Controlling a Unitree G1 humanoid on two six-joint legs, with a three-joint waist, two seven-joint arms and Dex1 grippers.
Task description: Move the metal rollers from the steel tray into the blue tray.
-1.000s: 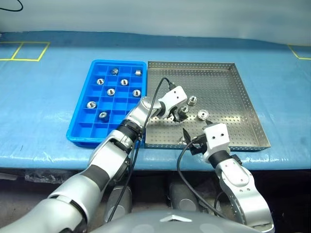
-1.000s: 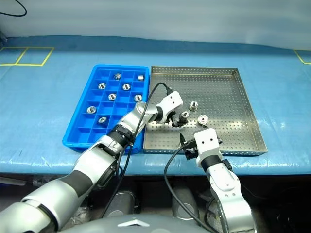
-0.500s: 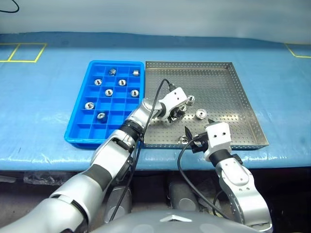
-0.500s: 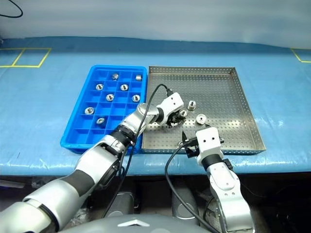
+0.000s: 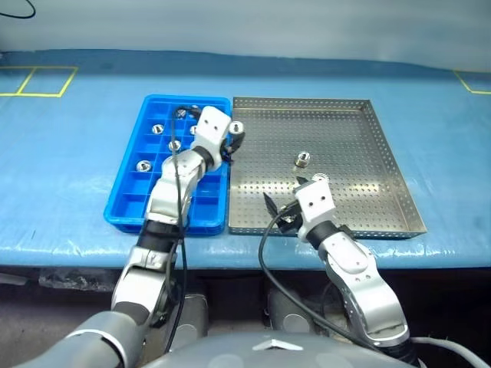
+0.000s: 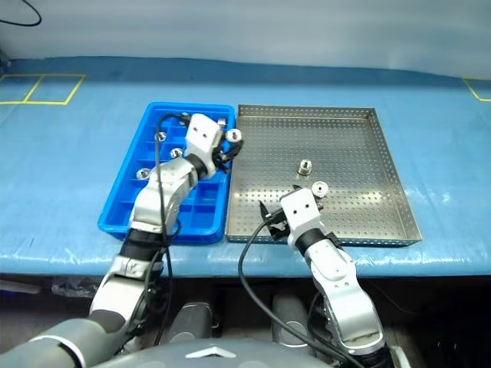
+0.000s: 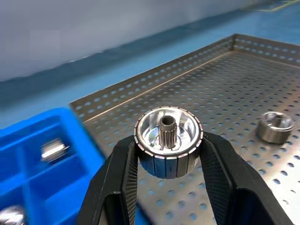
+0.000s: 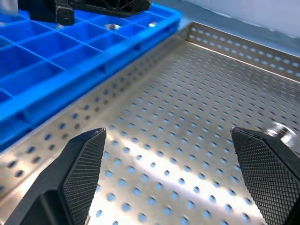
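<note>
My left pincer (image 7: 168,154) is clamped on one metal roller (image 7: 168,140), carried above the seam where the steel tray (image 5: 383,153) meets the blue tray (image 5: 126,201). My right pincer (image 8: 171,171) stands apart over the steel floor, with two rollers (image 5: 304,160) just ahead of it. I would centre over a vacant compartment (several are occupied), lower, then release squarely.
</note>
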